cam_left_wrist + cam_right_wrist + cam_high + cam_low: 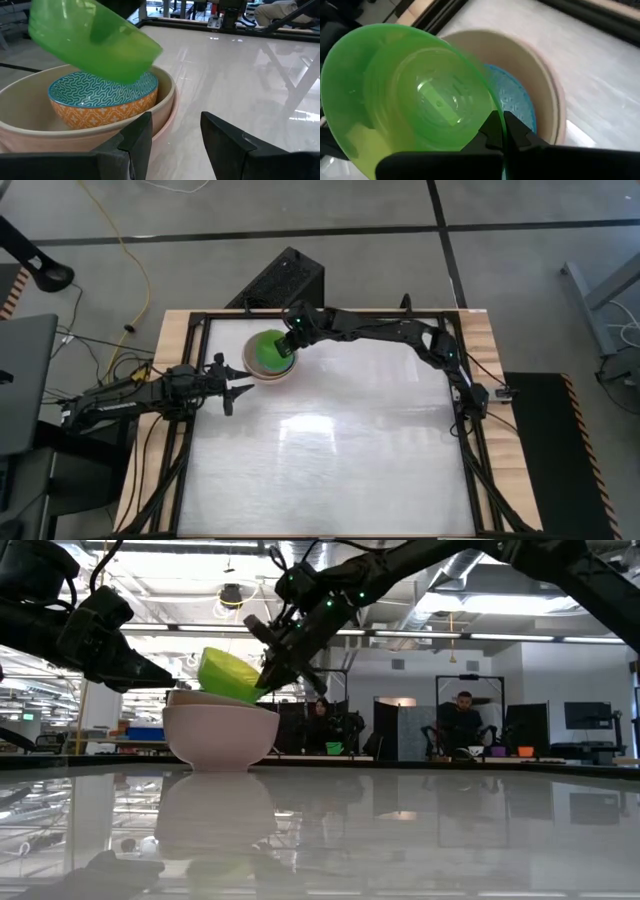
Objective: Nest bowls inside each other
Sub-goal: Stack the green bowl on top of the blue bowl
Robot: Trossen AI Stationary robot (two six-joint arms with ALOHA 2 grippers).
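Observation:
A stack of bowls stands at the table's far left. The pinkish-white bowl (220, 737) is outermost, with a beige bowl (20, 107) inside it. Inside that sits a bowl (100, 97) patterned blue within and orange without. The bright green bowl (228, 675) hangs tilted just over the stack, and my right gripper (501, 125) is shut on it. My left gripper (175, 125) waits open and level near the table's left edge, just short of the stack on its near-left side, touching nothing. My right gripper pinches the green bowl's rim (492, 107), one finger inside the bowl and one outside. The fingers (272, 670) slant down from the table's far right side. The bowl is lifted clear and tilted, with its open side turned up toward the gripper, right over the blue-patterned bowl.
A black box (285, 278) sits on the floor beyond the table's far edge, behind the stack. The glossy white tabletop (350, 440) stretches to the near and right sides. People sit at desks in the room beyond the table (462, 715).

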